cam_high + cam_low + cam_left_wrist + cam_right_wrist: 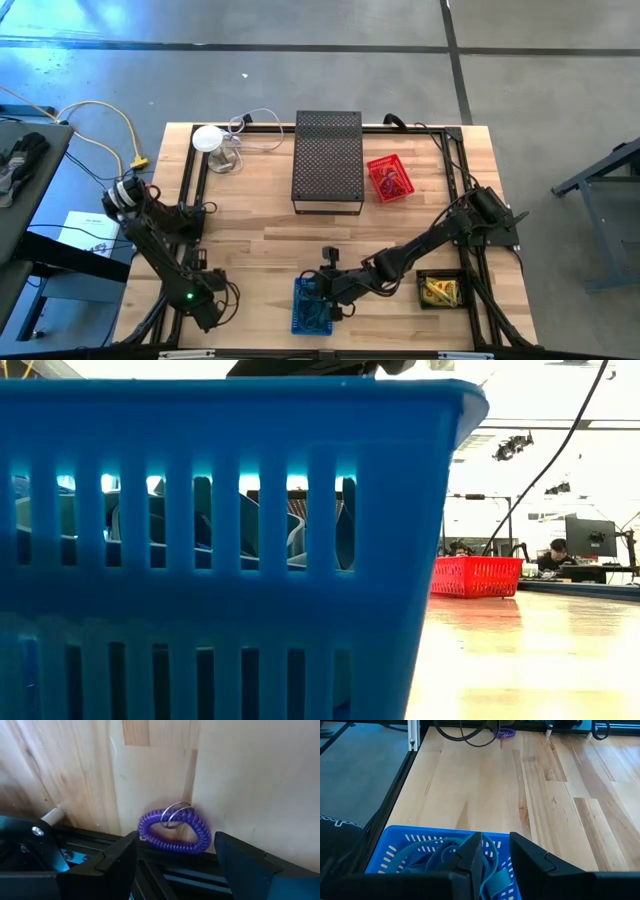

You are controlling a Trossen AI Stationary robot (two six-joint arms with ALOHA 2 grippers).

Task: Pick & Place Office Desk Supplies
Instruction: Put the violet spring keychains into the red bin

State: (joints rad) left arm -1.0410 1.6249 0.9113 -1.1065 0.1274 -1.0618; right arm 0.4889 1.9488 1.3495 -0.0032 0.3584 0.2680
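Note:
A purple coiled loop [175,832] with a metal ring on it lies flat on the wood at the table's near left edge, against the black frame rail. My left gripper [175,842] [214,306] is open, one finger on either side of the coil and apart from it. My right gripper [495,847] [331,284] is open and hovers over the far rim of the blue basket [312,306] [395,845], which holds blue loops [440,855]. The same purple coil [506,733] shows far off in the right wrist view.
A red basket [388,178] [476,576] with small items sits right of the tall black mesh box [327,160]. A black bin [440,290] with yellow pieces stands near the right edge. A white round object [208,138] with a cable is at the far left. Bare wood lies between.

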